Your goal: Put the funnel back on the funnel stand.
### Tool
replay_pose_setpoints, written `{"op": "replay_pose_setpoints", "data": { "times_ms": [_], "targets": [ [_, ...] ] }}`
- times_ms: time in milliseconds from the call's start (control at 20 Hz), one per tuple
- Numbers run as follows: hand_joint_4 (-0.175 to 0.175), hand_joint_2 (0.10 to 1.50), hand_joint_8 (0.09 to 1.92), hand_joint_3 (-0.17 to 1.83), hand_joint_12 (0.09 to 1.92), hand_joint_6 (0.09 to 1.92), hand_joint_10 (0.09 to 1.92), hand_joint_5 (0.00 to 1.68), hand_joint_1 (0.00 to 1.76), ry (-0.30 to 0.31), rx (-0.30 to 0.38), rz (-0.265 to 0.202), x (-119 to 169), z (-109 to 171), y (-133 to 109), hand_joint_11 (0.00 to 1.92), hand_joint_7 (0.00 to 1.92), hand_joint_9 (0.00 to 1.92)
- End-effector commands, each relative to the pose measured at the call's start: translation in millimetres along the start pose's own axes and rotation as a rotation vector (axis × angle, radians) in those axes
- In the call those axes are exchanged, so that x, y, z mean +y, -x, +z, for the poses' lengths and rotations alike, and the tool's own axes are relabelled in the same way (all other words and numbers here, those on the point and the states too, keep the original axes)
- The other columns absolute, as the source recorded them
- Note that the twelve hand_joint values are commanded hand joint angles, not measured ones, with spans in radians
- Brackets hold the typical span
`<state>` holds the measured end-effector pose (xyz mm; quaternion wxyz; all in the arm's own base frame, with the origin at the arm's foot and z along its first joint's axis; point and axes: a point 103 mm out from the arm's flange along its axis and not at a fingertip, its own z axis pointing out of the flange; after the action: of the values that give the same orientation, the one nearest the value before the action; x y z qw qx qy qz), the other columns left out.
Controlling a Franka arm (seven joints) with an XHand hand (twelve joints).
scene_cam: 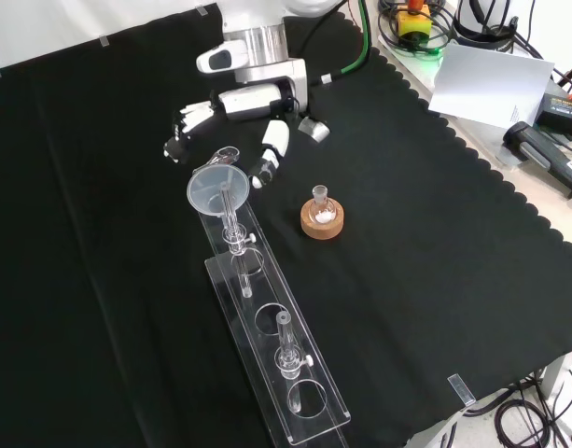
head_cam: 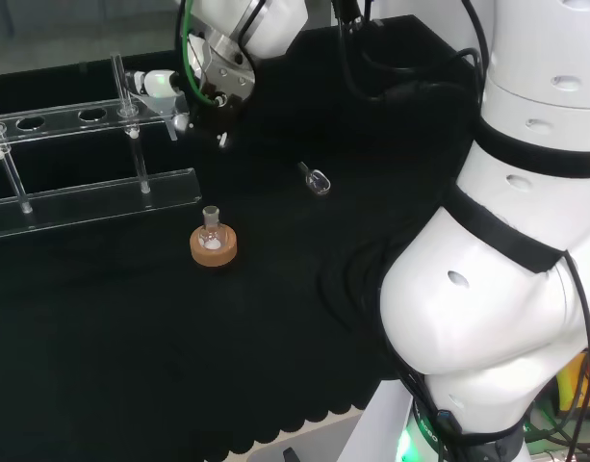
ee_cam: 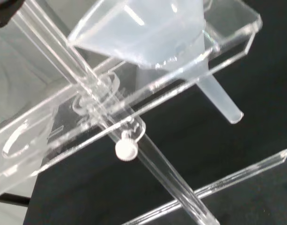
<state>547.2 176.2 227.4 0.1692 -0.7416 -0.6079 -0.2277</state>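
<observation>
The funnel (ee_cam: 148,33) looked like cloudy, translucent plastic with a smooth, faintly glossy skin, and it sat in a funnel stand (scene_cam: 276,345) of clear, glossy acrylic whose polished plates and rods caught bright highlights, fastened with a small white thumbscrew (ee_cam: 127,150). The worktop (scene_cam: 99,280) wore a matt black cloth, finely woven and scalloped along its edge. The small flask (scene_cam: 320,201) was clear glass on a matt, grainy cork ring (scene_cam: 321,224), while the hand (scene_cam: 253,103) showed smooth white and black plastic shells with a slight sheen.
</observation>
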Motion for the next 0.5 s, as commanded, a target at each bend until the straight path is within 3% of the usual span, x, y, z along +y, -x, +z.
{"op": "replay_pose_setpoints", "data": {
  "times_ms": [50, 500],
  "targets": [
    [0.011, 0.60, 0.57, 0.20, 1.18, 0.09, 0.84, 0.35, 0.51, 0.024, -0.025, -0.026, 2, -20, -3, 0.00, 0.40, 0.22],
    [0.016, 0.60, 0.58, 0.19, 1.18, 0.09, 0.85, 0.35, 0.51, 0.009, -0.061, -0.084, -2, -40, -8, 0.00, 0.41, 0.23]
  ]
}}
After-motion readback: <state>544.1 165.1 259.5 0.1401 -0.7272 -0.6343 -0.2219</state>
